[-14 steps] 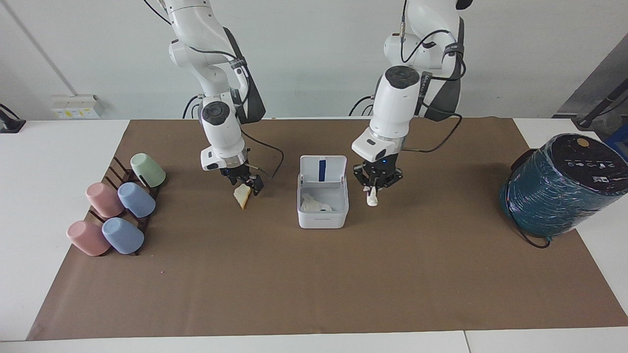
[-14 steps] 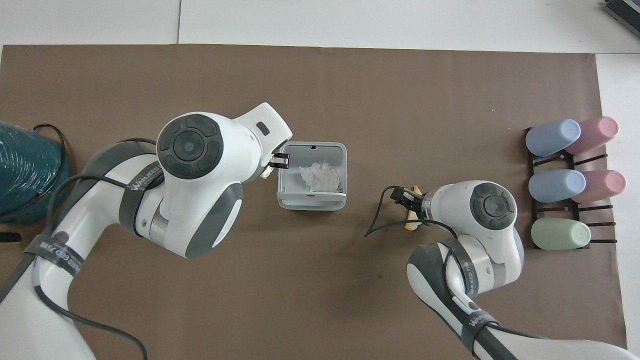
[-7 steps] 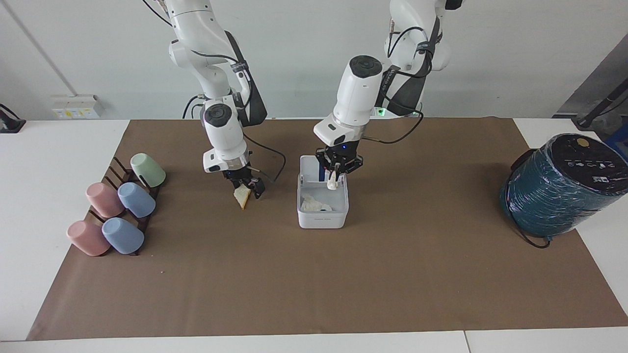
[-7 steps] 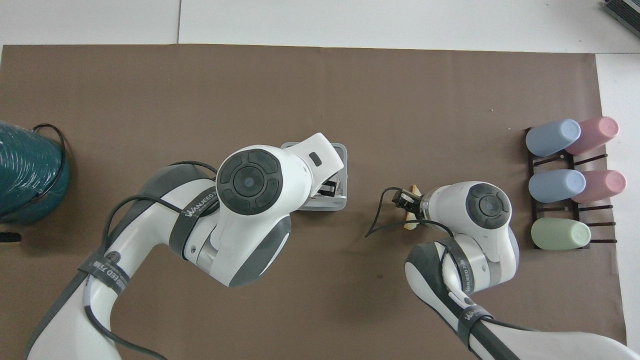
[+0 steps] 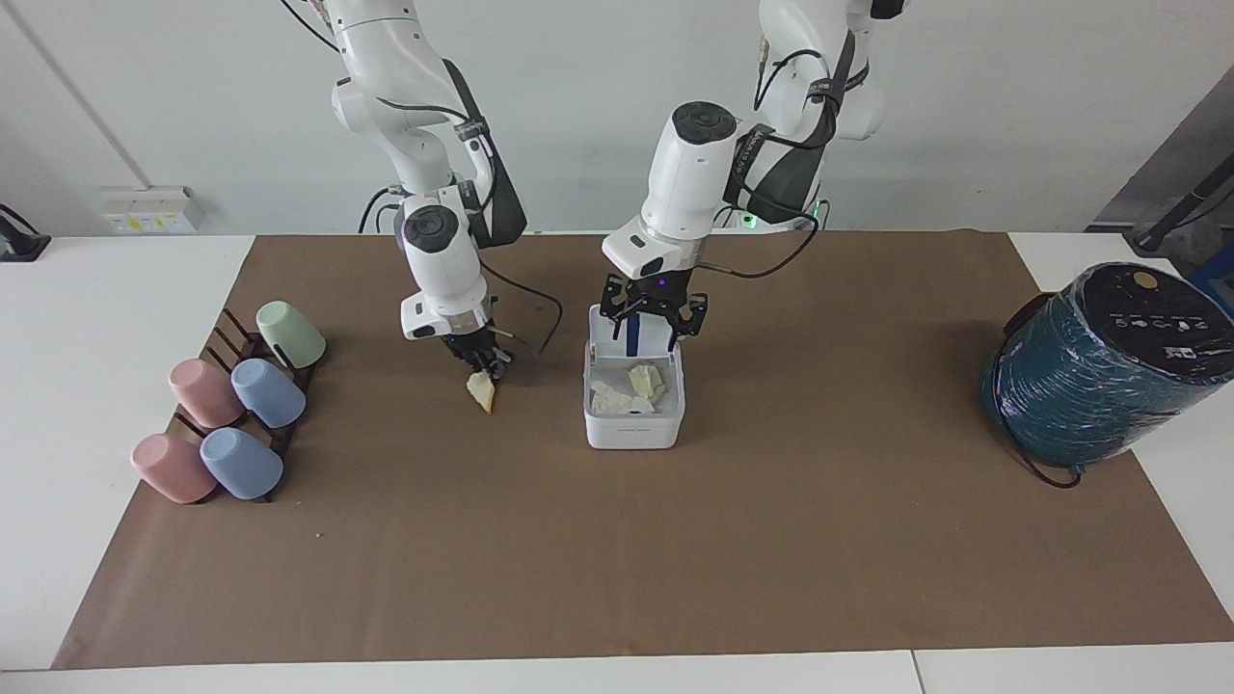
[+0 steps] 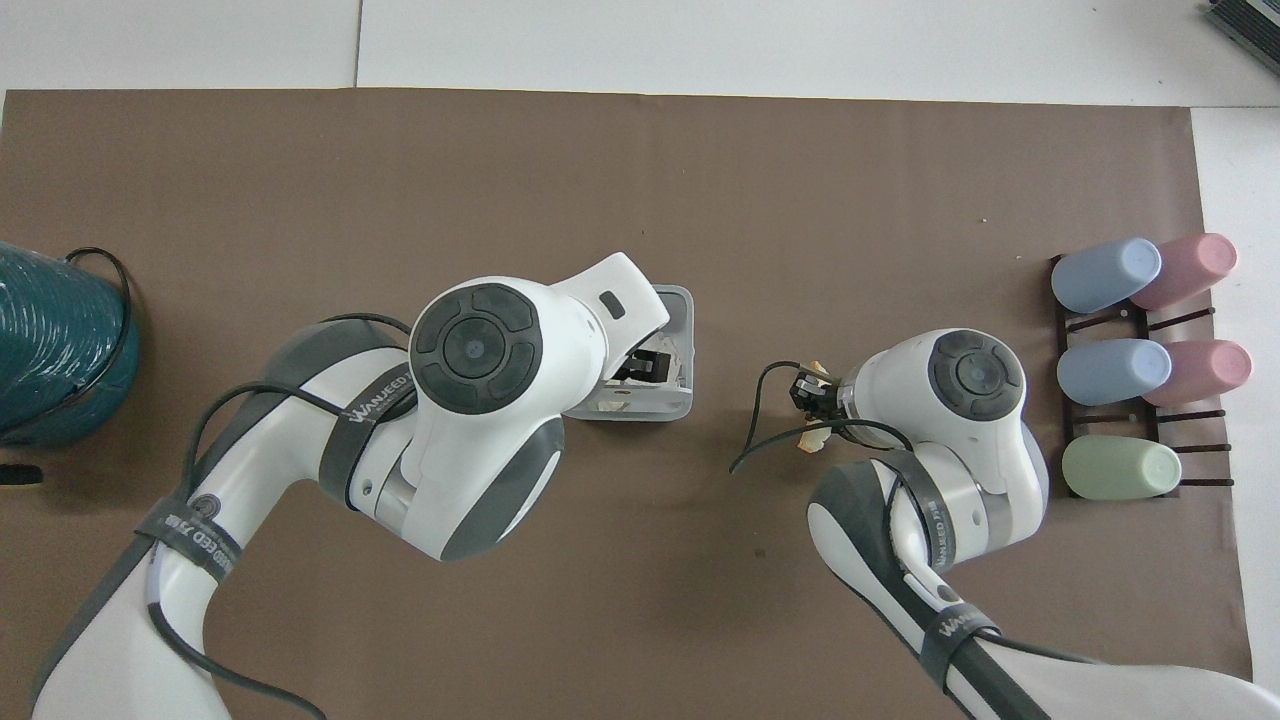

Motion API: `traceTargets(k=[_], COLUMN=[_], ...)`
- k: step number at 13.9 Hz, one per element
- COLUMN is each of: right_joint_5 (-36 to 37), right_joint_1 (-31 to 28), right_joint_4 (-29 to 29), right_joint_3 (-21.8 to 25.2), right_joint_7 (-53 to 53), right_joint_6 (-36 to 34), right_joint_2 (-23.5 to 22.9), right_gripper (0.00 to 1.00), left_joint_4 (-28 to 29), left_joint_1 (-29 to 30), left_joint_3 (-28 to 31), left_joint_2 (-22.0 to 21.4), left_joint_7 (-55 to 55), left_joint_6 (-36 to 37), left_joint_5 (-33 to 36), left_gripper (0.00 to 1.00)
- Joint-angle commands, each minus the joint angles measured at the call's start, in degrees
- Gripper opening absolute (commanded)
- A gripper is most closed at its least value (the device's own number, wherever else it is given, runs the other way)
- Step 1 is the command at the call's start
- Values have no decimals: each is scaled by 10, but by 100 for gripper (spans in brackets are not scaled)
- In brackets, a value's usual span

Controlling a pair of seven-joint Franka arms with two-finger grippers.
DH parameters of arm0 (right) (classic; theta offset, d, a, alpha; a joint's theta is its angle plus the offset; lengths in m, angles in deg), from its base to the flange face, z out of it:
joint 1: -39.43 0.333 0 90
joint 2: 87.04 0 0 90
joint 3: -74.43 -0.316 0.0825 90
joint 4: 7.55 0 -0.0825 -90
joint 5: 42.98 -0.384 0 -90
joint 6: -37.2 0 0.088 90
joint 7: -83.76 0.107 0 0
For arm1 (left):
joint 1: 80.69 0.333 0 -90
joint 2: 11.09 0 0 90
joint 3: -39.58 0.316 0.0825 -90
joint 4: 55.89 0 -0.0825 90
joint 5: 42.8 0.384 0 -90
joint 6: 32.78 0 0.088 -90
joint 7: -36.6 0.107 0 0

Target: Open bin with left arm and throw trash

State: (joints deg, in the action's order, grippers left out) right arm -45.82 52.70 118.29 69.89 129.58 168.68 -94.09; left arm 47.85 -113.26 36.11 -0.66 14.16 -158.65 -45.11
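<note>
Left end effector (image 5: 653, 320): centre of the facing view, hanging just above the bin, fingers spread apart with nothing between them.
Right end effector (image 5: 485, 363): left of centre in the facing view, low over the brown mat, fingertips pinched on the top of the tan wedge (image 5: 481, 390).
Bin (image 5: 633, 429): centre of the facing view, on the mat, lid (image 5: 631, 331) standing upright at the edge nearer the robots.
Bin contents: two pieces, a white tissue wad (image 5: 607, 398) and a cream paper wad (image 5: 647, 381) beside it.
Left arm: comes down from the upper right of the facing view, wrist bent steeply down over the bin; in the overhead view it covers most of the bin.
Right arm: drops from the upper left of the facing view, wrist pointing down.
Trash count: three, two in the bin and one in the right end effector.
Cups (image 5: 237, 414): five on a dark rack at the left of the facing view, two pink, two blue, one green.
Teal cylinder (image 5: 1098, 364): one, right edge of the facing view, on the bench.
</note>
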Motion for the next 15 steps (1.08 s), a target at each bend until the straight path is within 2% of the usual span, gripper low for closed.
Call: traceTargets(k=[1, 3, 5, 7, 9, 10, 12, 15], right_joint_5=[14, 15, 5, -6, -62, -67, -69, -69], right_joint_1=[-7, -9, -3, 8, 21, 32, 75, 96], right_joint_4=[-85, -149, -201, -232, -262, -266, -284, -305], right_joint_3=[0, -1, -3, -13, -23, -24, -24, -24], right_joint_7=[-20, -33, -53, -58, -57, -57, -54, -50], right_joint_6=[-97, -150, -162, -148, -115, -100, -70, -48], right_joint_2=[3, 2, -2, -16, -34, -45, -82, -115], right_gripper=[0, 0, 0, 0, 0, 0, 0, 0], left_joint_4=[4, 9, 10, 9, 2, -6, -48, -107], left_joint_1=[45, 74, 118, 159, 194, 209, 237, 256], left_joint_3=[0, 0, 0, 0, 0, 0, 0, 1], left_joint_2=[-26, -43, -58, -77, -99, -108, -111, -111], left_joint_7=[9, 8, 9, 31, 88, 115, 171, 194], left_joint_6=[44, 58, 79, 98, 123, 144, 205, 286], left_joint_5=[0, 0, 2, 3, 3, 3, 3, 4], left_gripper=[100, 100, 100, 100, 100, 100, 100, 100])
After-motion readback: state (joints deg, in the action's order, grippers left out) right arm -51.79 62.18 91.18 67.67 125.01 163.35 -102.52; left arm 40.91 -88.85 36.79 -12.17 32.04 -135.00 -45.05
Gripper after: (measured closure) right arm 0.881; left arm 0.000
